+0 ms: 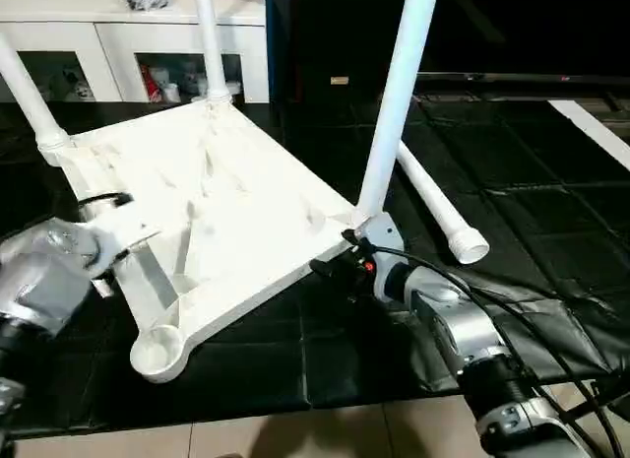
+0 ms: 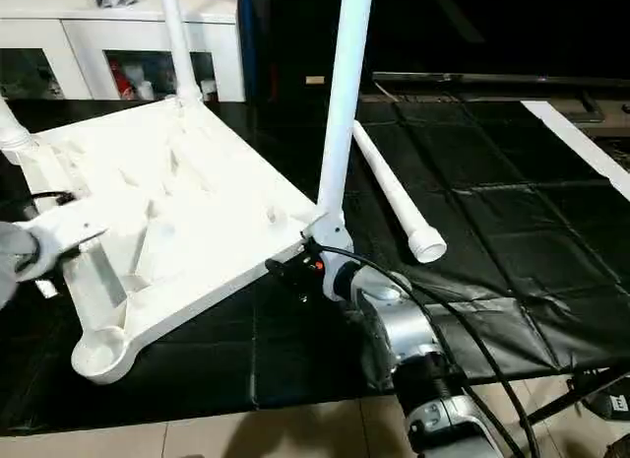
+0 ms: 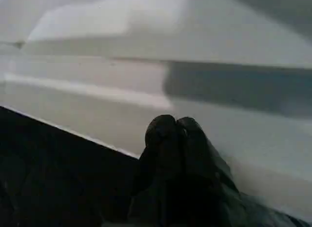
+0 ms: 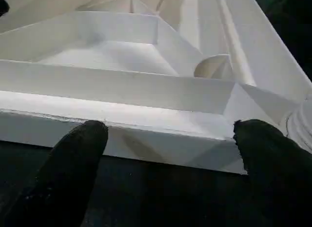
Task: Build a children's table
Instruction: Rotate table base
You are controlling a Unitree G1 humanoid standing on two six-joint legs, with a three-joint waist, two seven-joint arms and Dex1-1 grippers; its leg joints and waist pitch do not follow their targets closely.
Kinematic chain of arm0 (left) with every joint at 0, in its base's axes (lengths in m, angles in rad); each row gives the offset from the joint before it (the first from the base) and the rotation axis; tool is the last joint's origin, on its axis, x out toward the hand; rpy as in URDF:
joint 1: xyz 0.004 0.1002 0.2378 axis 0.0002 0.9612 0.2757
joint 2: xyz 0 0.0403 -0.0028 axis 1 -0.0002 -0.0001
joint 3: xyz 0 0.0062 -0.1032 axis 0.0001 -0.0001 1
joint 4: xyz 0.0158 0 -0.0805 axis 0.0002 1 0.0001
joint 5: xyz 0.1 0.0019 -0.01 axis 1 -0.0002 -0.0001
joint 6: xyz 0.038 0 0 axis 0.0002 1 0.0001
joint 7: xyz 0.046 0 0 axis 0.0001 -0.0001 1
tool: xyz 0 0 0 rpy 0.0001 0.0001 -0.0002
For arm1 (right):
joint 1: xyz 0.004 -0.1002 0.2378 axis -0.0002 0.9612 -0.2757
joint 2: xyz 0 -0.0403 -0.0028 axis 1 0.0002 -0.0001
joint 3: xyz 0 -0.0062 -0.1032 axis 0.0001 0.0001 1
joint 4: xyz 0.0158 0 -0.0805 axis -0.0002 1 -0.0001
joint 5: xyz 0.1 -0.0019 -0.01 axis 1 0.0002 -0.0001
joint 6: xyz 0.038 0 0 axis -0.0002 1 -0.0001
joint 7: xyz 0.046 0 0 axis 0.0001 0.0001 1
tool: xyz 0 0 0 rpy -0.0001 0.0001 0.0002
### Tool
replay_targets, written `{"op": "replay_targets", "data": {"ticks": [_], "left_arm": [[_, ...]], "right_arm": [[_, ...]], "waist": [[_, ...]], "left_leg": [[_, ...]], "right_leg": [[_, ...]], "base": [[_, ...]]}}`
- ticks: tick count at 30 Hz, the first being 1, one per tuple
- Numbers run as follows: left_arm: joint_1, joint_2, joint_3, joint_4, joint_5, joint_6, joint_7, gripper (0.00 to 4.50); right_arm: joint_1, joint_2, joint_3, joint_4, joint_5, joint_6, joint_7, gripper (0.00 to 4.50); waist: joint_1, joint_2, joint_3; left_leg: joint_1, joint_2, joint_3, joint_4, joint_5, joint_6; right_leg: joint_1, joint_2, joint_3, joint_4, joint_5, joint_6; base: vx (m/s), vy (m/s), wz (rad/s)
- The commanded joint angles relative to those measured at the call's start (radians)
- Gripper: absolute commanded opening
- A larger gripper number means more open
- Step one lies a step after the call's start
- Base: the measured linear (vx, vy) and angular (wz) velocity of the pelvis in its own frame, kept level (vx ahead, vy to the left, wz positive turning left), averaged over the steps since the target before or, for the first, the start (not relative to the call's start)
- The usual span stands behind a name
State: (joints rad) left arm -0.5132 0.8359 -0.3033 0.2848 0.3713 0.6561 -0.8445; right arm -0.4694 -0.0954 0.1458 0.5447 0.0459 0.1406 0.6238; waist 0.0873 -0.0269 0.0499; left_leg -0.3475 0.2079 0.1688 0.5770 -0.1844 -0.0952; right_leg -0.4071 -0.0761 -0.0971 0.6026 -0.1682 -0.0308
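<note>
On the black mat [image 1: 512, 202] in front of me the children's table [image 1: 212, 207] lies upside down, ribbed underside up, with three legs standing in their corner sockets and the near-left socket [image 1: 157, 355] still empty. The fourth leg [image 1: 438, 207] lies loose on the mat just beyond the near-right corner, well apart from that empty socket.

My right tool [image 4: 170, 139] sits at the near-right corner with its fingers wide apart and the frame's edge between them, holding nothing. My left tool [image 3: 175, 129] has its fingers pressed together, empty, just beside the table's left edge.

The step in hand, as I judge it, is turning the table with my left tool. To fetch the loose leg afterwards, I would back the right tool away from the frame and bring it over the leg near its collared end [image 1: 468, 246], across the shaft, not along it. I would close only once both fingers straddle the tube, since a round tapered leg will likely roll away. The left tool could rest against the frame to stop the table sliding. Swinging the leg across, I must clear the upright leg [image 1: 394, 94] at that corner.
</note>
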Motion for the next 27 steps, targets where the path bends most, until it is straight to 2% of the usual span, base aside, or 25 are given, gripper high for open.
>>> {"op": "replay_targets", "data": {"ticks": [1,4,5,6,7,8,9,11,12,14,16,17,18,21,23,24,27], "left_arm": [[0.027,-0.001,-0.023,-0.049,-0.034,0.009,-0.072,0.05],[0.08,0.0,-0.042,-0.137,-0.122,-0.011,-0.201,0.05],[0.08,0.0,-0.042,-0.137,-0.122,-0.011,-0.201,0.05],[0.103,0.008,-0.056,-0.187,-0.162,-0.004,-0.259,0.05],[0.103,0.008,-0.056,-0.187,-0.162,-0.004,-0.259,0.05],[0.128,0.01,-0.067,-0.253,-0.225,0.023,-0.325,0.05],[0.144,0.008,-0.069,-0.287,-0.261,0.014,-0.362,0.05],[0.154,0.006,-0.07,-0.307,-0.281,0.004,-0.383,0.05],[0.164,-0.01,-0.068,-0.351,-0.315,0.04,-0.41,0.05],[0.165,-0.024,-0.068,-0.368,-0.328,0.05,-0.415,0.05],[0.164,-0.039,-0.066,-0.378,-0.337,0.055,-0.415,0.05],[0.159,-0.063,-0.063,-0.382,-0.344,0.051,-0.406,0.05],[0.158,-0.065,-0.062,-0.382,-0.344,0.05,-0.406,0.05],[0.124,-0.118,-0.063,-0.325,-0.307,-0.008,-0.331,0.05],[0.108,-0.157,-0.05,-0.299,-0.315,-0.03,-0.294,0.05],[0.099,-0.18,-0.042,-0.291,-0.322,-0.023,-0.279,0.05],[0.079,-0.222,-0.042,-0.279,-0.332,-0.011,-0.267,0.05]], "right_arm": [[-0.008,0.0,0.006,0.047,-0.011,0.014,-0.013,4.5],[-0.028,0.009,0.006,0.083,-0.016,0.003,-0.019,4.5],[-0.028,0.009,0.006,0.083,-0.016,0.003,-0.019,4.5],[-0.044,0.015,0.005,0.114,-0.021,-0.008,-0.026,4.5],[-0.044,0.015,0.005,0.114,-0.021,-0.008,-0.026,4.5],[-0.066,0.022,0.005,0.155,-0.028,-0.024,-0.036,4.5],[-0.078,0.026,0.006,0.175,-0.031,-0.031,-0.041,4.5],[-0.085,0.029,0.006,0.186,-0.032,-0.035,-0.044,4.5],[-0.107,0.036,0.007,0.215,-0.034,-0.045,-0.05,4.5],[-0.119,0.044,0.005,0.231,-0.031,-0.052,-0.05,4.5],[-0.13,0.051,0.003,0.247,-0.029,-0.058,-0.053,4.5],[-0.148,0.063,0.003,0.275,-0.031,-0.073,-0.06,4.5],[-0.149,0.064,0.003,0.278,-0.032,-0.074,-0.06,4.5],[-0.175,0.084,0.001,0.307,-0.025,-0.104,-0.042,4.5],[-0.183,0.091,-0.003,0.317,-0.022,-0.107,-0.037,4.5],[-0.19,0.094,-0.004,0.331,-0.024,-0.113,-0.04,4.5],[-0.208,0.105,0.0,0.368,-0.033,-0.13,-0.044,4.5]], "waist": [[0.001,0.023,-0.054],[0.001,0.021,-0.054],[-0.001,0.022,-0.054],[-0.001,0.022,-0.051],[-0.003,0.02,-0.049],[-0.003,0.018,-0.046],[-0.004,0.019,-0.044],[-0.005,0.019,-0.044],[-0.006,0.02,-0.045],[-0.011,0.016,-0.048],[-0.016,0.016,-0.051],[-0.019,0.012,-0.052],[-0.022,0.013,-0.053],[-0.026,0.012,-0.056],[-0.027,0.012,-0.057],[-0.025,0.017,-0.056],[-0.027,0.015,-0.058]], "left_leg": [[0.007,0.024,-0.009,-0.076,-0.257,-0.014],[0.008,0.025,-0.009,-0.077,-0.276,-0.018],[0.006,0.026,-0.01,-0.077,-0.28,-0.02],[0.01,0.024,-0.009,-0.078,-0.3,-0.021],[0.008,0.023,-0.011,-0.079,-0.312,-0.022],[0.013,0.022,-0.01,-0.079,-0.339,-0.022],[0.013,0.022,-0.013,-0.08,-0.349,-0.024],[0.02,0.019,-0.012,-0.078,-0.367,-0.024],[0.017,0.022,-0.013,-0.08,-0.361,-0.026],[0.017,0.022,-0.012,-0.081,-0.35,-0.029],[0.012,0.02,-0.011,-0.079,-0.324,-0.026],[0.009,0.019,-0.009,-0.077,-0.305,-0.021],[0.007,0.018,-0.008,-0.076,-0.288,-0.018],[0.002,0.018,-0.007,-0.074,-0.263,-0.009],[0.002,0.018,-0.004,-0.072,-0.25,-0.006],[0.002,0.019,-0.005,-0.072,-0.246,-0.006],[0.002,0.019,-0.004,-0.07,-0.242,-0.006]], "right_leg": [[0.047,-0.072,0.06,-0.075,-0.315,-0.161],[0.046,-0.075,0.061,-0.077,-0.328,-0.17],[0.047,-0.075,0.062,-0.073,-0.323,-0.173],[0.042,-0.073,0.061,-0.077,-0.344,-0.172],[0.045,-0.073,0.061,-0.077,-0.364,-0.17],[0.041,-0.074,0.061,-0.085,-0.416,-0.155],[0.043,-0.079,0.061,-0.087,-0.458,-0.147],[0.039,-0.075,0.061,-0.09,-0.479,-0.136],[0.04,-0.074,0.061,-0.088,-0.468,-0.135],[0.042,-0.071,0.061,-0.084,-0.439,-0.141],[0.046,-0.068,0.061,-0.077,-0.393,-0.155],[0.049,-0.069,0.062,-0.076,-0.37,-0.162],[0.051,-0.068,0.062,-0.074,-0.353,-0.17],[0.053,-0.067,0.061,-0.071,-0.327,-0.175],[0.054,-0.065,0.061,-0.071,-0.32,-0.176],[0.053,-0.065,0.061,-0.069,-0.31,-0.176],[0.054,-0.066,0.061,-0.068,-0.294,-0.184]], "base": [[0.0,0.0,0.0],[0.0,0.0,0.0],[0.0,0.0,0.0],[0.0,0.0,0.0],[0.0,0.0,0.0],[0.0,0.0,0.0],[0.0,0.0,0.0],[0.0,0.0,0.0],[0.0,0.0,0.0],[0.0,0.0,0.0],[0.0,0.0,0.0],[0.0,0.0,0.0],[0.0,0.0,0.0],[0.0,0.0,0.0],[0.0,0.0,0.0],[0.0,0.0,0.0],[0.0,0.0,0.0]]}}
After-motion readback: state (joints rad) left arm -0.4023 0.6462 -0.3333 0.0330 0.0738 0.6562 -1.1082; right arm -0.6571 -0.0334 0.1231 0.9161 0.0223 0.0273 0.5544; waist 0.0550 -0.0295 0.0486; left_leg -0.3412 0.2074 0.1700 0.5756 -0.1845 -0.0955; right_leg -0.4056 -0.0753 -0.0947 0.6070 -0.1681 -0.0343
